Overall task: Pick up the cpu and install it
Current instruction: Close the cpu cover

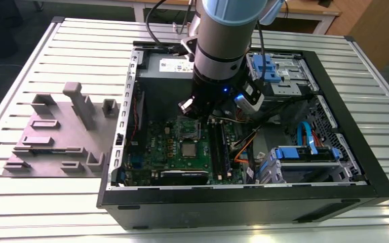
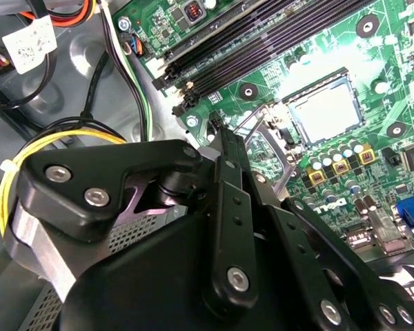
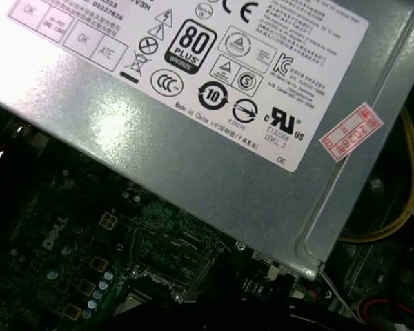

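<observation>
Hovering with gripper (image 1: 196,115) low over dark socket frame (image 1: 190,130); spotting cpu (image 1: 190,150) lying flat on green board (image 1: 164,147), square, no long axis, just near-side of that frame, below gripper; gripper closed.

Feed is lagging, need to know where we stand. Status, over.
Gripper low over the motherboard, close beside the socket. CPU lying flat just near-side of the socket frame. Socket frame seen between gripper and CPU.
</observation>
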Motion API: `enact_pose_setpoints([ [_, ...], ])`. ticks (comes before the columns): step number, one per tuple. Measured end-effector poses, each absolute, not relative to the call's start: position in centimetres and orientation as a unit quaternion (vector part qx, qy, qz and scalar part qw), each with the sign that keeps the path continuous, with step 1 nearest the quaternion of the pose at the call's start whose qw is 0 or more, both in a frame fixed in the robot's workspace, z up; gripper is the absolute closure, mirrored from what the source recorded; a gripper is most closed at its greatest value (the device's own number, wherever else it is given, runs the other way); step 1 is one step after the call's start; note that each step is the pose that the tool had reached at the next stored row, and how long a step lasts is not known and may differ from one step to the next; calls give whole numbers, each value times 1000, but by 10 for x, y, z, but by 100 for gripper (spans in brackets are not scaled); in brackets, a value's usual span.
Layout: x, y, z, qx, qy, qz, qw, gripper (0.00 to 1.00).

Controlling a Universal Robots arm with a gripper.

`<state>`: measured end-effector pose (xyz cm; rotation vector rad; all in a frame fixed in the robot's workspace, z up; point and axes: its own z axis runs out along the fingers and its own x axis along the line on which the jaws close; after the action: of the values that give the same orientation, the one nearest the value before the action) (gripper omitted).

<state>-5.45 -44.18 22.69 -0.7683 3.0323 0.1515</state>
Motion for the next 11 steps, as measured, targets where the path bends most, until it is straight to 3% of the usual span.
enact_pose_setpoints([
  [11,-54,-442,230,-247,968,48,5,90],
])
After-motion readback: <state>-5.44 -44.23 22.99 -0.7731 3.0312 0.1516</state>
